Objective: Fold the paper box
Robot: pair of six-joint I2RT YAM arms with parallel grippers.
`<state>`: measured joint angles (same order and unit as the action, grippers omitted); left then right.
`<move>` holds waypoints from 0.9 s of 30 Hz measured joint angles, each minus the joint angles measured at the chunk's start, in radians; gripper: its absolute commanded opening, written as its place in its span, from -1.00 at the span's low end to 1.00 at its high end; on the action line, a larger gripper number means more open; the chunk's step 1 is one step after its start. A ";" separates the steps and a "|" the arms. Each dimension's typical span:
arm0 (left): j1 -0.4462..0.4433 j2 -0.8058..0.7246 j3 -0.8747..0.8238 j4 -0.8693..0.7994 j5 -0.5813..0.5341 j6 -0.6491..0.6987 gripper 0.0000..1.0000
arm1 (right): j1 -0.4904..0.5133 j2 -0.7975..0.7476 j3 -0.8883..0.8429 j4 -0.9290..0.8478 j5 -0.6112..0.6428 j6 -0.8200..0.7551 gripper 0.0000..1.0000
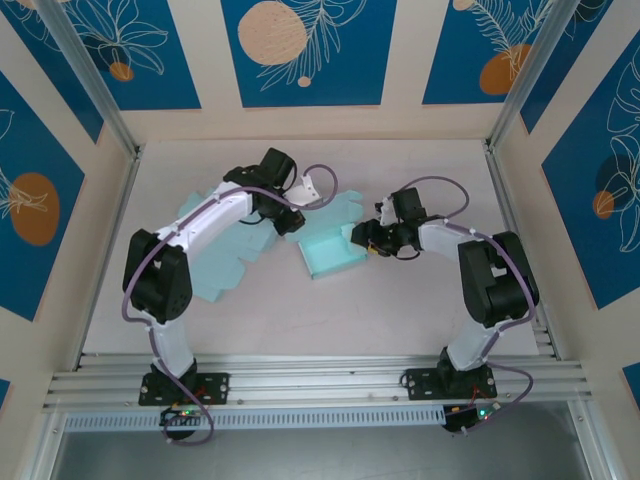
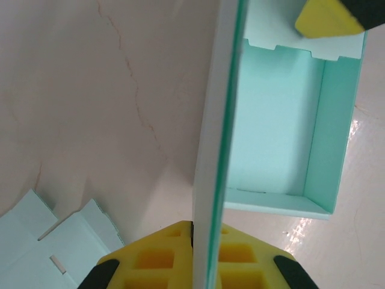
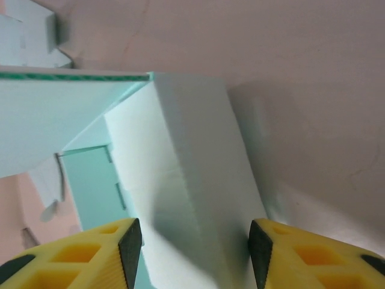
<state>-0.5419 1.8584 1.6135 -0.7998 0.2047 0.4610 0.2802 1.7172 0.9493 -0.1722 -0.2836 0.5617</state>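
Left wrist view: left gripper (image 2: 202, 233) clenched on paper box (image 2: 274, 132) flap (image 2: 212, 108); right gripper (image 3: 189, 241) straddles its wall (image 3: 192, 162), grip unclear.

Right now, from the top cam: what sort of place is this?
Probably a lab robot cell, not a home: aluminium posts and printed wall panels box in a table, with a left arm and right arm bolted to a rail, working a paper box.
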 measured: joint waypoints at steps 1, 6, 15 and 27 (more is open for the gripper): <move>0.000 0.001 0.002 -0.002 0.000 -0.007 -1.00 | 0.013 0.003 0.010 -0.016 0.035 -0.008 -0.06; 0.000 0.023 0.025 -0.011 -0.005 -0.034 -1.00 | 0.076 0.030 0.056 -0.077 0.203 -0.030 -0.12; 0.000 0.062 0.077 -0.044 -0.034 -0.112 -1.00 | 0.159 0.085 0.111 -0.129 0.462 -0.043 -0.60; 0.013 0.077 0.104 -0.041 -0.134 -0.226 -1.00 | 0.273 0.157 0.231 -0.234 0.739 -0.047 -0.81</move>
<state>-0.5293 1.9350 1.7172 -0.8406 0.0708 0.2348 0.5529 1.8744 1.1805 -0.4065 0.4557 0.5152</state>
